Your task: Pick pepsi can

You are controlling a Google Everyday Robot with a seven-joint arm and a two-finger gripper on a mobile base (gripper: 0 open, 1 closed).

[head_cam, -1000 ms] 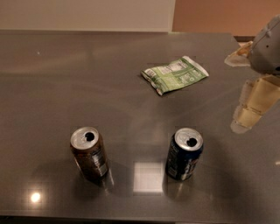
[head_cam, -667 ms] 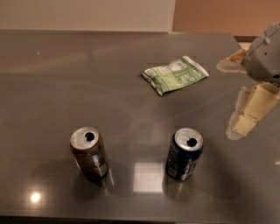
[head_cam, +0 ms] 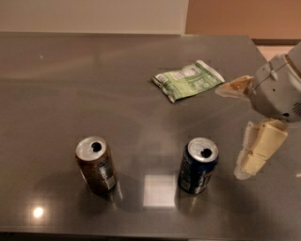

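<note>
My end effector [head_cam: 230, 132] had dropped closer, wide open and empty; pepsi can [head_cam: 198, 165] sat just beside it, not grabbed yet.

Glossy grey table [head_cam: 56, 84] with lamp glare [head_cam: 37, 212], cream wall [head_cam: 94, 14], tan panel [head_cam: 244, 16]; jaws over right side.
</note>
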